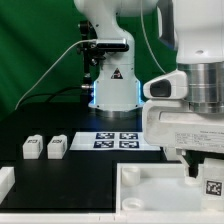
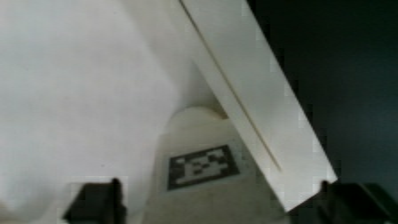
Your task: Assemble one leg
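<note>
Hovering low over the large white square panel (image 1: 160, 190) at the exterior view's right, the gripper (image 1: 200, 172) is open around a leg (image 1: 212, 186) whose black-and-white tag is showing just under the hand. In the wrist view the same leg (image 2: 205, 160) is standing between the 2 dark fingertips (image 2: 93, 200), its tag facing the camera and its long axis running straight away from the wrist, toward the panel (image 2: 71, 90) below. The fingers are standing wide at the frame's 2 lower corners, spread around the leg and not pinching it.

The relation that matters is the leg's tip against the panel's raised rim (image 2: 258, 95): the rim is slanting across the wrist view right beside the leg's far end, which suggests the leg is pointing down near a corner, though no socket is visible. The coming move probably calls for closing the fingers on the leg and turning it inside the rim.

2 more legs (image 1: 33, 147) (image 1: 57, 147) are lying side by side on the dark desk (image 1: 40, 125) at the exterior view's left, well apart from the gripper, with the marker board (image 1: 116, 139) between them and the arm.
</note>
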Controlling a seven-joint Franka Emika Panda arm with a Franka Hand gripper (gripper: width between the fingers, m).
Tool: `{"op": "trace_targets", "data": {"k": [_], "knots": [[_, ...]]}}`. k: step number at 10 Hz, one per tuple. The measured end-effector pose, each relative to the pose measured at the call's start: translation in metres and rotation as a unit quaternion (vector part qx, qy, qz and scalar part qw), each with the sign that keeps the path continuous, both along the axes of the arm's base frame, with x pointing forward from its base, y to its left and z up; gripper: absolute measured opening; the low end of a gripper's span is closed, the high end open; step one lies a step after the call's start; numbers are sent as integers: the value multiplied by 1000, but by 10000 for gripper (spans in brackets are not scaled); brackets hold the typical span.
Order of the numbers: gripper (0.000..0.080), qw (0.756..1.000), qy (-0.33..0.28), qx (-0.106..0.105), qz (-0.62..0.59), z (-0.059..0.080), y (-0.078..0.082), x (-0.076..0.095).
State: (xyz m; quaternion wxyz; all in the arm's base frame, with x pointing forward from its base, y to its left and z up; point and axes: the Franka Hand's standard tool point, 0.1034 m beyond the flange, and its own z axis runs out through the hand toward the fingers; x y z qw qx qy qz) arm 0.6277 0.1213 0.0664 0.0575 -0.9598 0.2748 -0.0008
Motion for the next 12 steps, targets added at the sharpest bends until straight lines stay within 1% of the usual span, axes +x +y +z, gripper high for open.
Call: {"op": "trace_targets", "data": {"k": [1,2,3,5,7,8,9,10,12], "knots": [[410,997,8,7,-73,0,2,0],[410,993,14,8,-117,0,2,-1],[294,988,19,10,-154,-1,2,-1],[294,964,32,18,-262,0,3,-1],[294,914,53,35,-402,0,-2,3],[294,862,70,56,-499,-1,-1,4],[294,818,77,69,-566,-1,1,6],[294,781,80,81,-613,-1,3,7],[296,723,85,83,-681,-1,2,9]]}}
